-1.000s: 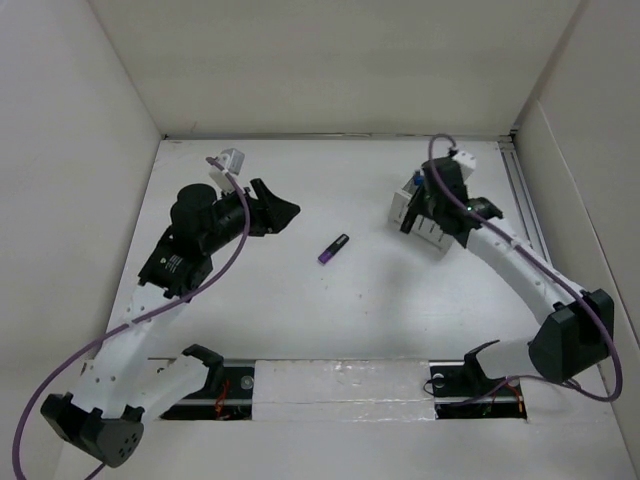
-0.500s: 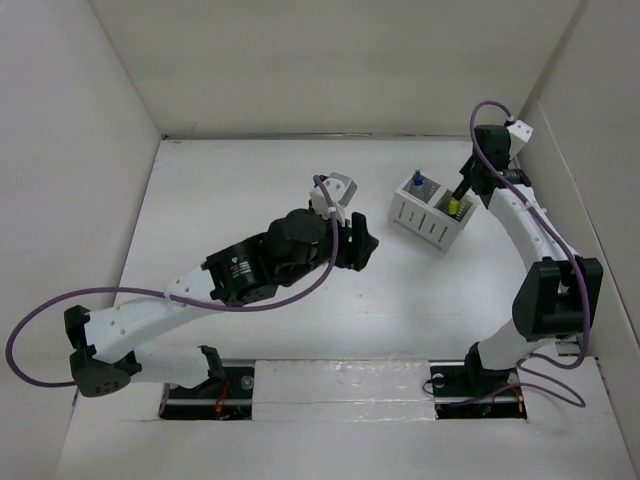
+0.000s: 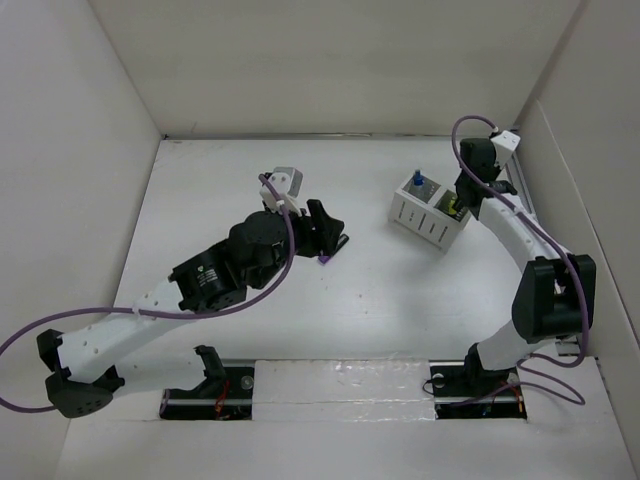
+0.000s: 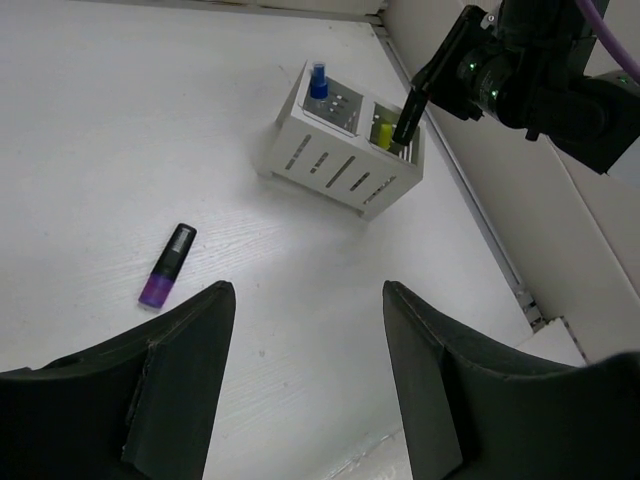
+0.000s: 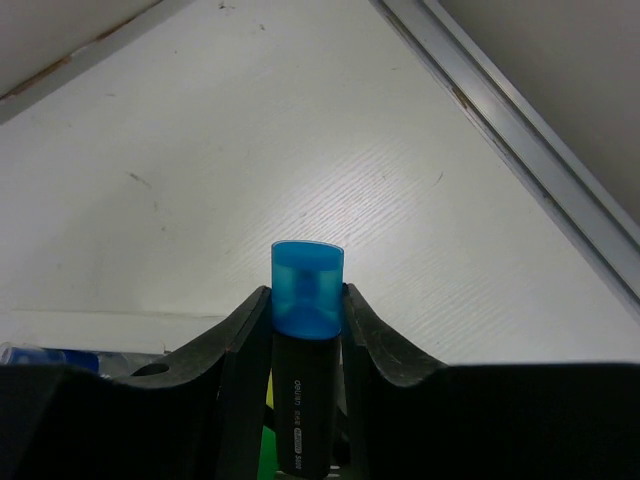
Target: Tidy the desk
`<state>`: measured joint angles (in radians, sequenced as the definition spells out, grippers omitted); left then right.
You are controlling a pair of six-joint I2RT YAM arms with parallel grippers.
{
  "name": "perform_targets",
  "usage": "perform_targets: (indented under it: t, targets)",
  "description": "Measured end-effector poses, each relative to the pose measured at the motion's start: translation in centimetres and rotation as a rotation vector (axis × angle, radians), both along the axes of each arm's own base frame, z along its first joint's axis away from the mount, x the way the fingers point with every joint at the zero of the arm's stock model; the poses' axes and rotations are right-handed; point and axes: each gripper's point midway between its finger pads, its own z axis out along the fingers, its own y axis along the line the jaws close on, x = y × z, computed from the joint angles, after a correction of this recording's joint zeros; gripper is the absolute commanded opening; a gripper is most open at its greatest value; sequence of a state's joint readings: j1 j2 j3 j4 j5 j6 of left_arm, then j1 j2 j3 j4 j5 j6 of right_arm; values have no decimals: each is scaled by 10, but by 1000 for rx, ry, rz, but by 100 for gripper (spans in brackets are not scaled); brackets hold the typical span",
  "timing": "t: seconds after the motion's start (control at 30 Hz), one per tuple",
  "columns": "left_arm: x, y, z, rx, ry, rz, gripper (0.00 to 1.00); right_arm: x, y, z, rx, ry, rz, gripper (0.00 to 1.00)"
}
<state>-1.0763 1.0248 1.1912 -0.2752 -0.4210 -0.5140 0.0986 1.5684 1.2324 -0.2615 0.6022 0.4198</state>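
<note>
While the left gripper (image 4: 307, 295) hangs over the desk (image 3: 400, 300), the right gripper (image 5: 305, 300) holds a highlighter (image 5: 306, 270) at the pen holder (image 4: 340, 170).

Nearest the arm bases, the white desk spreads wide between white wall panels. Left gripper: jaws apart, nothing between them, poised above the desk's middle. A purple-and-black marker (image 4: 168, 265) lies flat on the desk just beside the left finger in the wrist view, not touched. Farther back and to the right stands the white slotted pen holder, with a blue marker (image 4: 318, 80) upright in one compartment and a yellow marker (image 4: 381, 133) in the other. Right gripper: jaws clamped on a black, blue-capped highlighter, held upright, lower end at the mouth of the yellow marker's compartment.
</note>
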Motion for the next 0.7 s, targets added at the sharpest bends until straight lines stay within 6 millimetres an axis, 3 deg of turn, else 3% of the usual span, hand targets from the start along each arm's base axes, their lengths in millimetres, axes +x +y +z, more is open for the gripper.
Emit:
perform_targets:
  t: [0.27,0.4,0.6,0.7]
  targets:
    - [1,11,-2,-21,3,46,67,-5,26,-10,-48,11,31,24]
    - [3,13,-9,-14,15,65,73,-9,36,-11,-70,17,36,40]
    - [7,16,-18,-12,-1,95,78,-19,48,6,-63,-18,56,56]
    - [11,13,-19,2,-11,102,78,-26,60,26,-52,-62,87,56]
